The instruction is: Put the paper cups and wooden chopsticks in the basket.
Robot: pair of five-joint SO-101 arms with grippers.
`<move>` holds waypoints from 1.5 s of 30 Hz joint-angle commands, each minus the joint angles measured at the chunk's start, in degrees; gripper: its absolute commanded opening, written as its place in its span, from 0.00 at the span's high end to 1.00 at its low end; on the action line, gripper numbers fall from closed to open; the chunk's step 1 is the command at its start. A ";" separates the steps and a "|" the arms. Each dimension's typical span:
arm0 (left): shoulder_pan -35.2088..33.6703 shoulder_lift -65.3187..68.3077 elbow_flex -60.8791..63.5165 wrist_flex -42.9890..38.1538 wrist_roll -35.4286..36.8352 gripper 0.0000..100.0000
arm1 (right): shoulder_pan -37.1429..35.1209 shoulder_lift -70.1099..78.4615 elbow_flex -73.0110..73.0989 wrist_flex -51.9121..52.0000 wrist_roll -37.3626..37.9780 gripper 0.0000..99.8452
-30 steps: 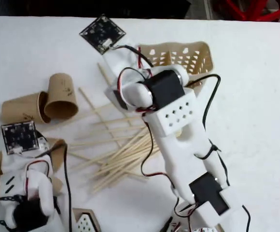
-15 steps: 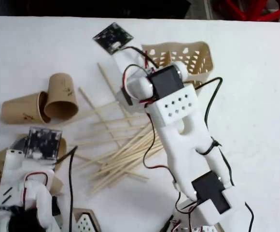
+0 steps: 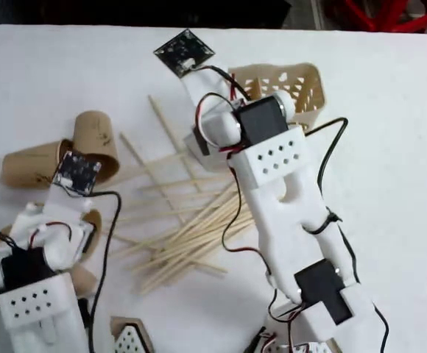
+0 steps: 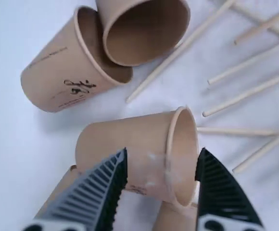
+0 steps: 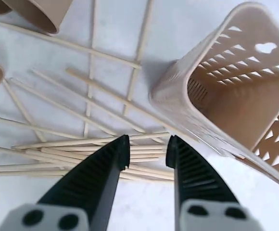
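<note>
Left wrist view first: we find the left tool released, its fingers spread to either side of a paper cup that lies on its side on the white worktop. Past the fingertips a second cup and a third cup lie touching at their mouths. Wooden chopsticks are scattered just beside them. In the right wrist view we see the right tool with its fingers slightly parted, grasping nothing. It hangs over the heaped wooden chopsticks, with the basket close beside its fingers.
</note>
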 commanded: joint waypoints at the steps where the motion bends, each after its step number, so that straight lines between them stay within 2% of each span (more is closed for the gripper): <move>1: 1.01 0.92 1.05 -3.87 -0.62 0.76 | 1.45 -1.27 0.70 0.31 0.00 0.86; 11: 1.01 0.92 8.53 -11.60 -0.18 0.82 | 3.38 -1.27 2.37 0.22 0.00 0.86; 17: 1.27 0.92 5.45 -11.08 -0.18 0.98 | 3.38 -1.27 2.37 0.22 0.00 0.86; 21: 1.01 0.92 -0.79 -5.63 0.53 0.98 | 3.03 -1.27 2.37 0.22 0.00 0.86; 31: 0.84 0.92 -23.56 8.00 11.87 0.98 | 1.19 -0.84 2.29 -3.12 0.18 0.86; 36: -4.53 0.92 -33.14 11.78 14.24 0.98 | -4.09 -0.84 2.37 -4.70 0.70 0.86; 40: -11.74 0.92 -37.54 12.48 14.68 0.98 | -9.27 -0.66 3.16 -7.69 5.27 0.86; 45: -19.03 0.92 -37.80 12.40 14.86 0.98 | -13.49 -0.75 10.64 -17.98 5.80 0.86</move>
